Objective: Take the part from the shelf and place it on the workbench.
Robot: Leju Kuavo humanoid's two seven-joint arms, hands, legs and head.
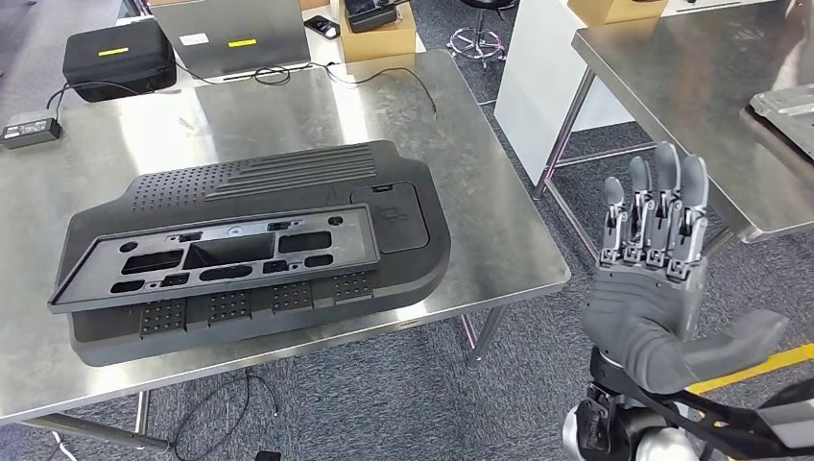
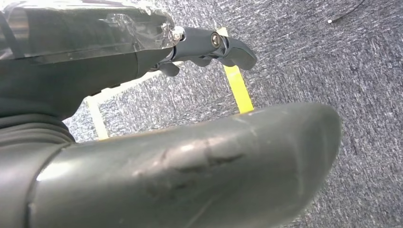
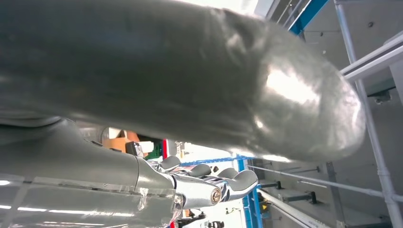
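Hovering over the carpet past the right edge of the tabletop point(image 1: 499, 240), the right hand point(image 1: 653, 288) is raised with its fingers straight and apart and its thumb stuck out sideways, holding nothing. The right wrist view shows the same: a thick thumb point(image 3: 266, 90) across the frame and dark fingers point(image 3: 237, 183) stretched out below it, free of any object, with ceiling rails and blue beams behind. The left hand point(image 2: 190, 156) hangs above grey carpet point(image 2: 361, 71) crossed by a yellow floor line point(image 2: 239, 88); its fingers point(image 2: 223, 47) are slightly curled, apart from the thumb, and grasp nothing.

The part point(image 1: 259, 250), a large black plastic panel with a slotted frame on top, lies flat on the tabletop, nearer its front edge and left side. A wide strip of bare steel separates it from the right edge. Between that edge and a second steel table point(image 1: 691, 86) on the right runs an open aisle of carpet, where the right hand is.

Along the tabletop's far edge stand a black case point(image 1: 120, 58), a laptop point(image 1: 240, 34), a power brick point(image 1: 29, 128) and a cardboard box point(image 1: 384, 34).
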